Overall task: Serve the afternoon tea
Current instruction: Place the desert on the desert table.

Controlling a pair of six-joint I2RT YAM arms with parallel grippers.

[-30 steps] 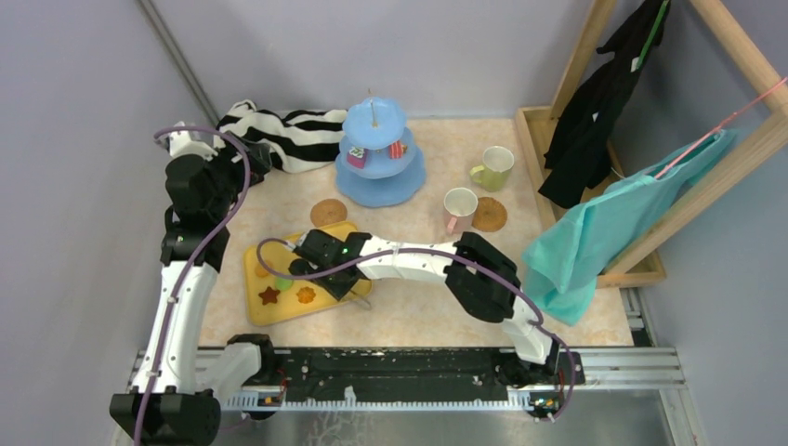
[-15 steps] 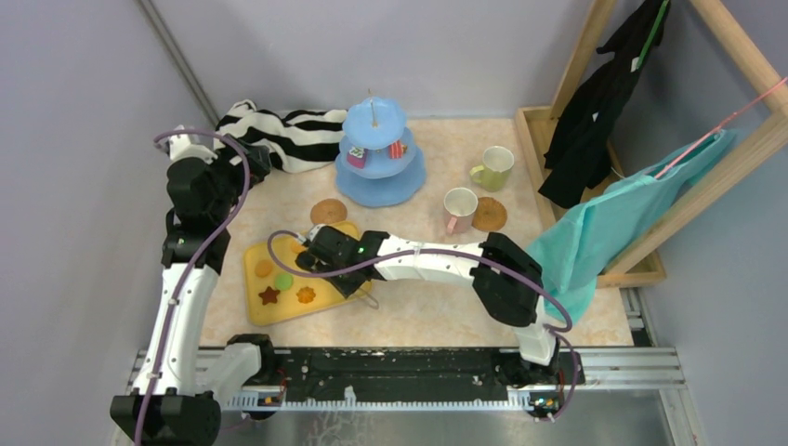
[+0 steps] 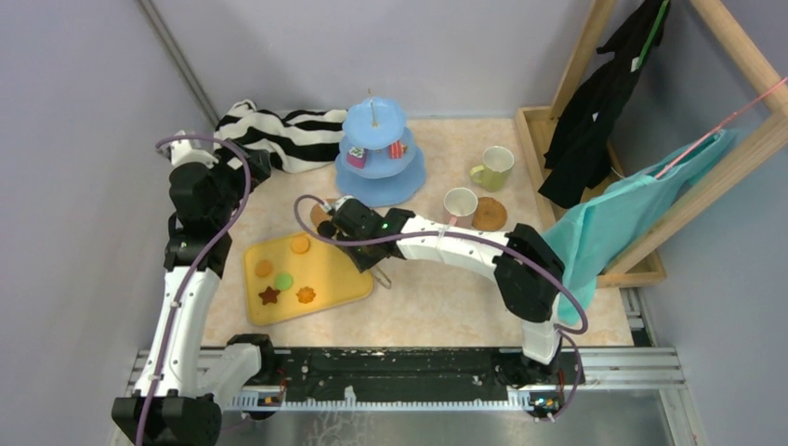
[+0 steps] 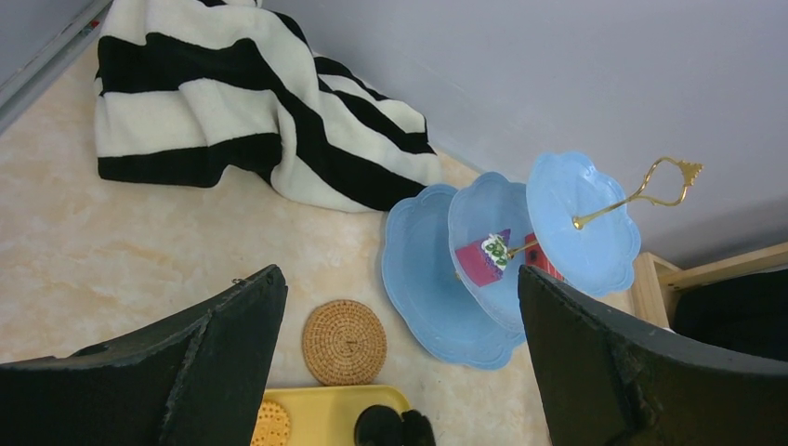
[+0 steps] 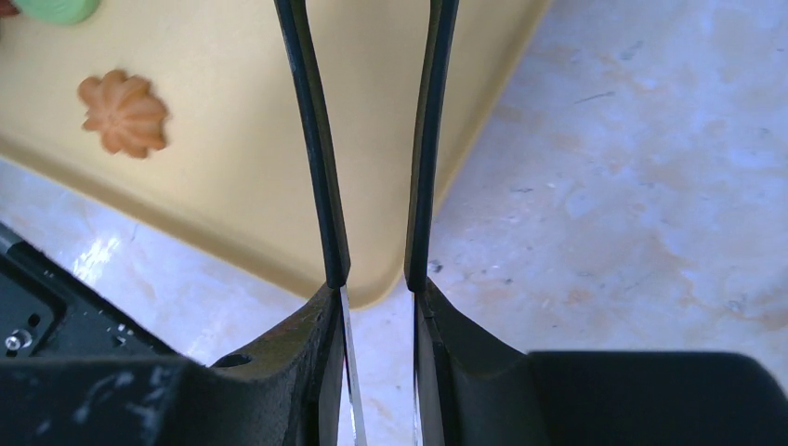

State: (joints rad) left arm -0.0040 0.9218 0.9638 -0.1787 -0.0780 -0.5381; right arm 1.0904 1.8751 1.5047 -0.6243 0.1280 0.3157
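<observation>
The light-blue three-tier stand (image 3: 379,153) (image 4: 483,260) stands at the back with two cake slices (image 3: 357,158) on its middle tier. Several cookies (image 3: 283,280) lie on a yellow tray (image 3: 334,279). My right gripper (image 3: 348,228) (image 5: 372,279) hovers over the tray's far right corner, shut on thin black-tipped tongs (image 5: 316,139); their tips run out of view. A pink-handled cup (image 3: 459,206) stands beside a cork coaster (image 3: 489,214), with a yellow-green cup (image 3: 493,168) behind. The other coaster (image 4: 344,341) lies by the tray. My left gripper (image 3: 243,165) (image 4: 400,279) hangs open and empty at the far left.
A black-and-white striped cloth (image 3: 283,135) lies at the back left. A wooden rack (image 3: 650,167) with black and teal garments stands along the right side. Walls close off the back and left.
My right arm has swung from over the tray's middle back toward the stand, uncovering an orange cookie at the tray's far edge. The left arm has not moved.
</observation>
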